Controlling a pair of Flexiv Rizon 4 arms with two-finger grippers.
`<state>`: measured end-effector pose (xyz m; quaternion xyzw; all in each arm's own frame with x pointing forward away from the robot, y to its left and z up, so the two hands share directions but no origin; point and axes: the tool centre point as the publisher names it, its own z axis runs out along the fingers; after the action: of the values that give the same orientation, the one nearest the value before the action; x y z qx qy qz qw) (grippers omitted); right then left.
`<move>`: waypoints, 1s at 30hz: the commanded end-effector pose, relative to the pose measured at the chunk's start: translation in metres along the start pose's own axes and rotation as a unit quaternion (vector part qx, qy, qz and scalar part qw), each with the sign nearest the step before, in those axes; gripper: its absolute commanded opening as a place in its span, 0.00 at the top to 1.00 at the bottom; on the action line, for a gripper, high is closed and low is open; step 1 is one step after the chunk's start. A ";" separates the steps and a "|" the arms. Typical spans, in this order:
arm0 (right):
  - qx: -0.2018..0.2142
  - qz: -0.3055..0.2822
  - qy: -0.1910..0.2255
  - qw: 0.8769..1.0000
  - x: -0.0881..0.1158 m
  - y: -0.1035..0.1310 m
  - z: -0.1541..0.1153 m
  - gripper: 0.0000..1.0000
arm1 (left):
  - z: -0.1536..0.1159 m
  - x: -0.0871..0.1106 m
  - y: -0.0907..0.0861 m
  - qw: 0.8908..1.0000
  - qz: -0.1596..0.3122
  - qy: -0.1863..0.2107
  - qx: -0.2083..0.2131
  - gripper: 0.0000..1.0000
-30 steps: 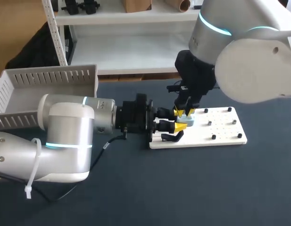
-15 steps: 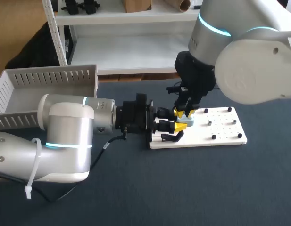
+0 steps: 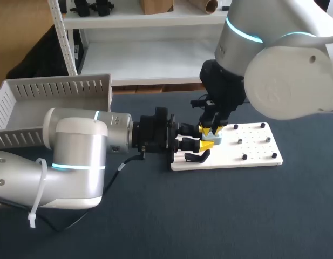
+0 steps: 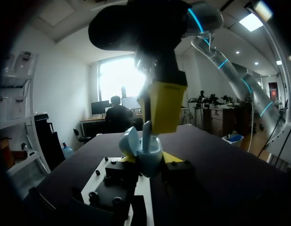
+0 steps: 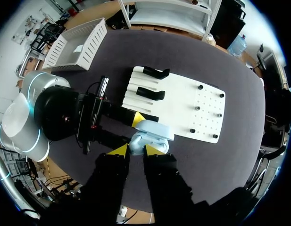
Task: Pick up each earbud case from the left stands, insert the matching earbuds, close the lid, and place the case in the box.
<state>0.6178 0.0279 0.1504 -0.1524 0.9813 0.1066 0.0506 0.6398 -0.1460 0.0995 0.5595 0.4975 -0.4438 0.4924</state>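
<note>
One pale blue earbud case, one white board, three black stands, four black pegs and one white slotted box are counted on the bench.

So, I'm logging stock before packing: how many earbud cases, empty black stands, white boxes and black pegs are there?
Light blue earbud case: 1
Empty black stands: 3
White box: 1
Black pegs: 4
Total: 9
</note>
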 end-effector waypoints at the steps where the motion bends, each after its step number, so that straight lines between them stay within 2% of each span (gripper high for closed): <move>1: -0.001 0.000 0.001 1.000 -0.001 0.001 0.002 1.00 | 0.001 0.000 -0.001 1.000 0.001 -0.001 -0.001 1.00; 17: 0.005 0.000 0.013 1.000 -0.001 0.000 0.005 1.00 | 0.001 0.000 -0.001 1.000 0.001 -0.001 -0.001 1.00; 18: 0.005 0.000 0.013 1.000 -0.001 0.000 0.005 0.64 | 0.001 0.000 -0.001 1.000 0.001 -0.001 -0.001 1.00; 20: 0.003 0.000 0.011 1.000 -0.002 0.000 0.004 0.40 | 0.001 0.000 -0.001 1.000 0.001 -0.001 -0.001 1.00; 21: -0.001 0.000 0.011 1.000 -0.002 0.000 0.003 0.24 | 0.001 0.000 -0.001 1.000 0.001 -0.001 -0.001 1.00; 22: -0.002 0.000 0.011 1.000 -0.001 0.001 0.001 0.16 | 0.001 0.000 -0.001 1.000 0.001 -0.001 -0.001 1.00; 26: -0.013 0.002 0.004 1.000 0.000 0.000 -0.010 0.00 | 0.001 0.000 -0.001 1.000 0.001 -0.001 -0.001 1.00; 30: -0.024 0.015 -0.009 1.000 -0.006 -0.006 -0.022 0.00 | 0.001 0.000 -0.001 1.000 0.001 -0.001 -0.001 1.00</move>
<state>0.6244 0.0292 0.1650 -0.1417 0.9804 0.1275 0.0493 0.6394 -0.1466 0.0997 0.5595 0.4972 -0.4442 0.4923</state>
